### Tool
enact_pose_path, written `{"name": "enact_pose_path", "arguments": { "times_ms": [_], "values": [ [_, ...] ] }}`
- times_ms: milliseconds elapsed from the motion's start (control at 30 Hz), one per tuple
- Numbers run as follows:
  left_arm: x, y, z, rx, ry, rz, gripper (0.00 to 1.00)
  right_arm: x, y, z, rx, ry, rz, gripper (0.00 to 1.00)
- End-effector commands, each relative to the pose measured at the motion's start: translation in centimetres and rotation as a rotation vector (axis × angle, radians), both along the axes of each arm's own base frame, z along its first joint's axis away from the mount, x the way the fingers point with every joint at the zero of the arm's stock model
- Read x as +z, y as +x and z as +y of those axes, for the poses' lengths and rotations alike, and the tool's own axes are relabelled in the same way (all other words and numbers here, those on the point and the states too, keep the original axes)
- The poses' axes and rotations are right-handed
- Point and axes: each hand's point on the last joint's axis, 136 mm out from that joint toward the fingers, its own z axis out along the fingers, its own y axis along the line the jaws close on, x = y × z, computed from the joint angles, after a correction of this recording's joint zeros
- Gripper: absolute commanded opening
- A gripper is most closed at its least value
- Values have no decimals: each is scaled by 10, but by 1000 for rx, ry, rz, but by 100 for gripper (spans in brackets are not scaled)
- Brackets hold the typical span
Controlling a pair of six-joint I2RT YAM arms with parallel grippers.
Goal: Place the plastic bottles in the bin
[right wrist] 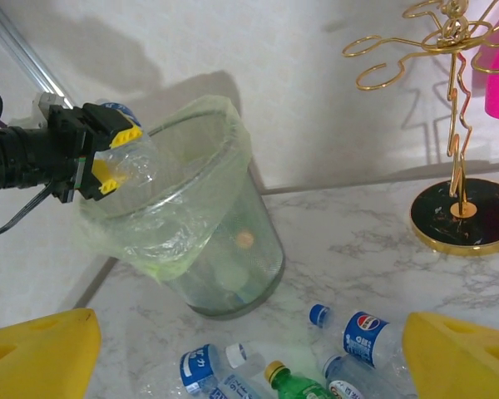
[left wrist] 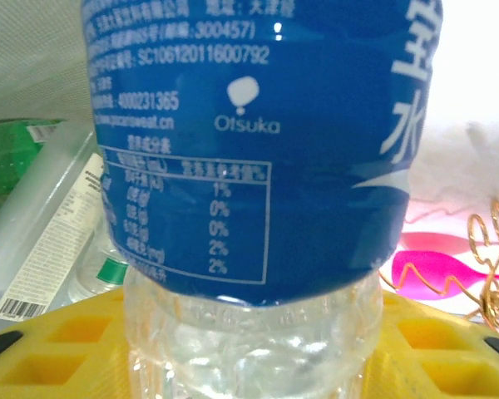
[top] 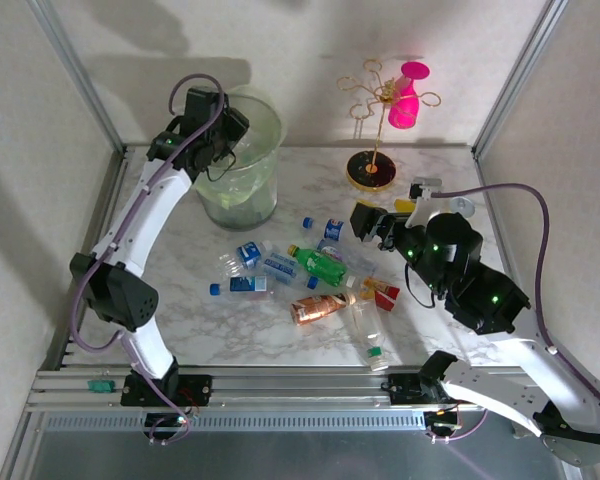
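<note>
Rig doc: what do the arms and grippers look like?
The left arm and right arm have white links, black joint housings, green lights and a purple-grey cable each. The left gripper and right gripper have black bodies and yellow fingers; the left's show square recessed pockets.

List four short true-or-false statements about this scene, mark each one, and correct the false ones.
1. The left gripper holds a blue-labelled bottle at the rim of the bin. True.
2. The right gripper is shut on the green bottle. False: it is open and holds nothing; the green bottle lies on the table.
3. The pink cup hangs on the gold wire stand. True.
4. The bin lies tipped on its side. False: it stands upright.
</note>
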Motion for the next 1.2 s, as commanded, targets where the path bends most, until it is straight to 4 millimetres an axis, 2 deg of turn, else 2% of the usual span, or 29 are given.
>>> {"name": "enact_pose_path", "arguments": {
  "times_ms": [0, 200, 367, 467, 567, 633, 700, 767, 933, 1167],
  "values": [
    [-28, -3, 18, 92, 48, 113, 36, -6, 4, -6, -43, -11, 7, 94],
    [-73, -4, 38, 169, 113, 264, 34, -26, 8, 6, -19, -8, 58, 94],
    [-97, -1, 39, 168, 157, 339, 34, -46, 14, 11, -31, -26, 109, 94],
    [-109, 2, 40, 164, 166, 375, 42, -54, 16, 13, -38, -37, 129, 94],
    [-111, 5, 39, 160, 168, 385, 51, -55, 18, 14, -37, -40, 131, 94],
    [-108, 6, 39, 158, 165, 382, 61, -54, 18, 15, -34, -43, 128, 94],
    [-100, 6, 39, 156, 161, 365, 79, -52, 17, 15, -31, -42, 124, 94],
    [-91, 6, 41, 165, 165, 346, 85, -51, 17, 15, -28, -43, 121, 94],
    [-61, 5, 48, 189, 161, 276, 92, -48, 18, 16, -24, -44, 117, 94],
    [-20, 2, 45, 161, 142, 164, 91, -42, 17, 18, -11, -51, 113, 94]
  ]
}}
